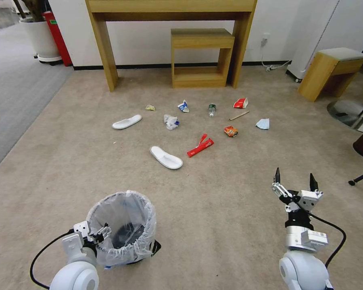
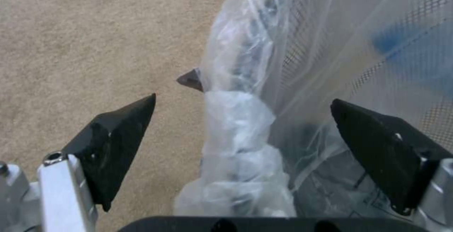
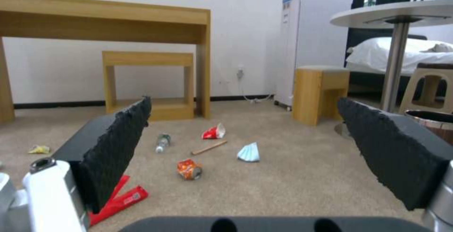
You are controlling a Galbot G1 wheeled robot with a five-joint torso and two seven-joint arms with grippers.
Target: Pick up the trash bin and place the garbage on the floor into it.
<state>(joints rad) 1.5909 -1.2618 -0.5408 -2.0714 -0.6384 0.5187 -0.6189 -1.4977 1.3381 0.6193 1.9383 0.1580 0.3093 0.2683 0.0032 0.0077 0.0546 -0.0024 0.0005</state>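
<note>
**Left claw straddles the bin rim, litter waits ahead**

The small round black trash bin (image 1: 123,229) with its frilled translucent plastic liner stands on the beige short-pile carpet floor (image 1: 213,201) close in front of the robot. The left gripper (image 2: 243,133) is spread wide, one finger outside the rim and one inside, so that closing would pinch the wall; it grips nothing yet, though contact with the liner is hard to judge. The right gripper (image 1: 295,181) hovers wide open and empty, aimed toward the scattered garbage well apart from the bin: the nearer white slipper (image 1: 166,157), long red wrappers (image 1: 200,147), a crushed orange can (image 1: 230,131) and a pale blue mask (image 1: 263,124).
</note>
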